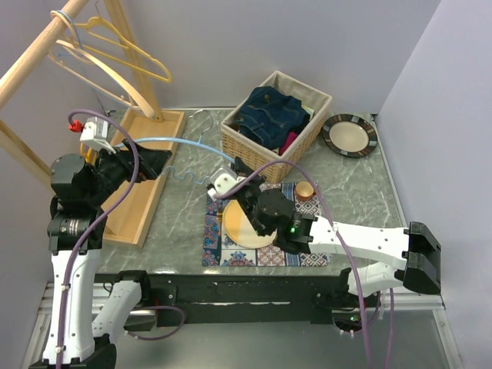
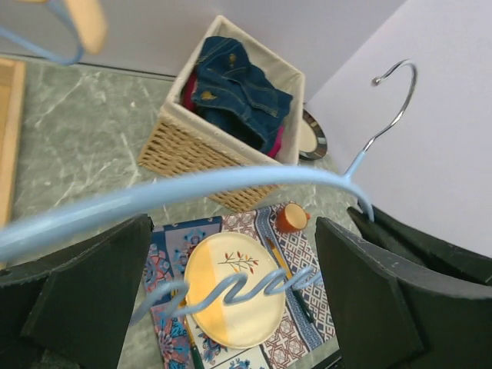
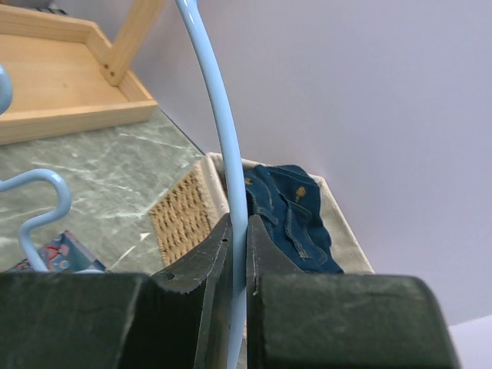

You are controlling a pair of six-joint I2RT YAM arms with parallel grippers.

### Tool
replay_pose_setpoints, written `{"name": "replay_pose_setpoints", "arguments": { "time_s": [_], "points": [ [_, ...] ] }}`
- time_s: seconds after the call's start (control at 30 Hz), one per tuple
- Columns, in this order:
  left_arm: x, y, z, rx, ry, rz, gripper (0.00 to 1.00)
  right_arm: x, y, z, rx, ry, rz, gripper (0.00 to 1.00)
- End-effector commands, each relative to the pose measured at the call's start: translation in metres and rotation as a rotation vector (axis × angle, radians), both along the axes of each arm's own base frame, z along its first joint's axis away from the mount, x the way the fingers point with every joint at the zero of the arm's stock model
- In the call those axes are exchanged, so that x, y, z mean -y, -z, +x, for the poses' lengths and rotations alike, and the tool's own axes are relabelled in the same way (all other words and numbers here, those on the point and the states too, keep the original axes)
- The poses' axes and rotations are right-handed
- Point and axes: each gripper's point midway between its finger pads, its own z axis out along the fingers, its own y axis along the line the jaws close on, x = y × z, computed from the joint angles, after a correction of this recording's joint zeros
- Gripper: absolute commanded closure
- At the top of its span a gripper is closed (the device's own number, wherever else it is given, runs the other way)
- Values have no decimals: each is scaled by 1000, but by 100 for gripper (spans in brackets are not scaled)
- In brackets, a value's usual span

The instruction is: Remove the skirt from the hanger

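The light blue hanger [image 1: 181,142] is bare and held in the air over the table's left-middle. My right gripper [image 3: 240,254] is shut on its thin bar, and it shows in the top view [image 1: 231,181] too. My left gripper [image 2: 231,284] is open, its fingers [image 2: 92,284] wide apart on either side of the hanger's wavy lower bar [image 2: 246,290] without touching it. The denim skirt [image 1: 270,115] lies crumpled in the wicker basket [image 1: 246,146], off the hanger. It also shows in the left wrist view [image 2: 234,92] and the right wrist view [image 3: 296,219].
A wooden rack [image 1: 34,54] with several other hangers stands at the back left over a wooden tray [image 1: 146,192]. A yellow plate [image 1: 242,229] and an orange cup [image 1: 306,191] sit on a patterned mat [image 1: 269,254]. A dark-rimmed plate [image 1: 350,134] lies at the back right.
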Motion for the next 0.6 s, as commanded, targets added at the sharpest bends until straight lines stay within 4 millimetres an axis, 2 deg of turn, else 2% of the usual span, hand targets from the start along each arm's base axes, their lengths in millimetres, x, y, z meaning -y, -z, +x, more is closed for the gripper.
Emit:
{"name": "replay_pose_setpoints", "arguments": {
  "time_s": [0.0, 0.1, 0.17, 0.23, 0.37, 0.57],
  "points": [
    [14, -13, 5, 94, 84, 5, 7, 7, -37, -16, 24, -33, 132, 100],
    [26, -16, 0, 81, 153, -72, 8, 10, -38, -10, -4, 48, 152, 100],
    [38, -22, -6, 61, 204, -170, 9, 2, -33, -8, 0, 60, 133, 100],
    [40, -28, -8, 50, 197, -228, 10, -2, -30, -6, 10, 73, 109, 100],
    [40, -47, -17, 54, 169, -382, 8, -12, -25, -2, 4, 88, 109, 100],
    [26, -35, -3, -39, 28, -461, 5, -16, -37, -2, 20, 107, 138, 100]
  ]
}}
